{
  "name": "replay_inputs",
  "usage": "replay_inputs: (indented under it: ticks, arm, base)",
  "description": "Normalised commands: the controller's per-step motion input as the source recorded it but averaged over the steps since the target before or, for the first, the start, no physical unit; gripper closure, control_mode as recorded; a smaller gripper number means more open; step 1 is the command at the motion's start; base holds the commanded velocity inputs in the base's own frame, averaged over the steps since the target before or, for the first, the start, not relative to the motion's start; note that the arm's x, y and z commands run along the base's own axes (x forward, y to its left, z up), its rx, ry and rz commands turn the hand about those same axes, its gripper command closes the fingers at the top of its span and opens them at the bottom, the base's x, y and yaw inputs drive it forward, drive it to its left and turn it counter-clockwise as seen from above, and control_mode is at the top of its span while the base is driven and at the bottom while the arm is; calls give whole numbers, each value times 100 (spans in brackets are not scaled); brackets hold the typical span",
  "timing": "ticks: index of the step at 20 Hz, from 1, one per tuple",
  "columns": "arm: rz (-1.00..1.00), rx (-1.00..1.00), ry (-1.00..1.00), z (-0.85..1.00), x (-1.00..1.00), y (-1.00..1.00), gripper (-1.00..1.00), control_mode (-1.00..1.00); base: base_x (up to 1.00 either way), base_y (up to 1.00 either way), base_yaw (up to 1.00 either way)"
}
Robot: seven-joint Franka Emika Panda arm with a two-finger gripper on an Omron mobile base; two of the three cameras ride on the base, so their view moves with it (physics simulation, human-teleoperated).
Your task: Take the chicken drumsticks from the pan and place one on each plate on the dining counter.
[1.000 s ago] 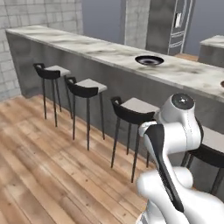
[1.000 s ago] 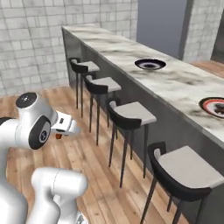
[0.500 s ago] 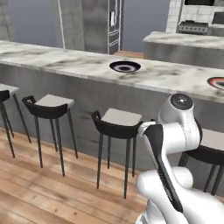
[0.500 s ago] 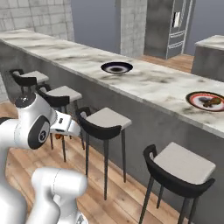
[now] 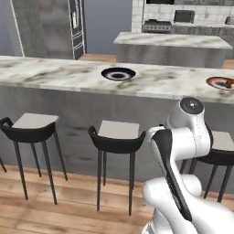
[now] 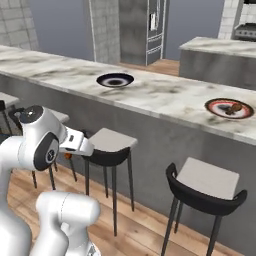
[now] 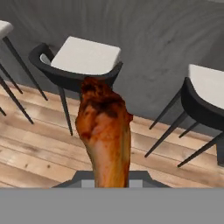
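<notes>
**Drumstick in the tool, surface ahead with two plates**

I have the tool (image 7: 112, 183) closed down tight on one chicken drumstick (image 7: 105, 135). In the hand view the orange-brown meat rises from between the fingers, thick end away from the camera, above the wooden floor (image 7: 39, 148) and in front of two stools (image 7: 83, 59).

From the right base view I see the arm folded low in front of the base, with a sliver of orange (image 6: 67, 155) just under the hand, below the level of the marble top.

The dining surface (image 5: 59, 75) runs across both base views. A dark-rimmed plate (image 5: 118, 73) sits near the middle of it, toward the far edge, and looks bare. A second plate (image 6: 229, 108) lies well apart from the first, toward the right end, and carries a brown piece that I take for the other drumstick (image 6: 233, 107).

Black stools with pale seats (image 5: 118, 132) line the near side of the surface. Behind it stand a shorter marble island (image 5: 173, 41) and a steel refrigerator (image 5: 75, 27).
</notes>
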Motion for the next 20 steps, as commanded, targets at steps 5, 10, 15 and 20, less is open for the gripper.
replay_inputs:
  ticks: [5, 10, 15, 20]
  arm:
    - [0, 0, 0, 0, 0, 0, 100, 100]
    - [0, 0, 0, 0, 0, 0, 100, 100]
    - [0, 0, 0, 0, 0, 0, 100, 100]
    - [0, 0, 0, 0, 0, 0, 100, 100]
  base:
    - [40, 56, -25]
    - [42, 54, -16]
    - [52, 38, -13]
    - [56, 31, -12]
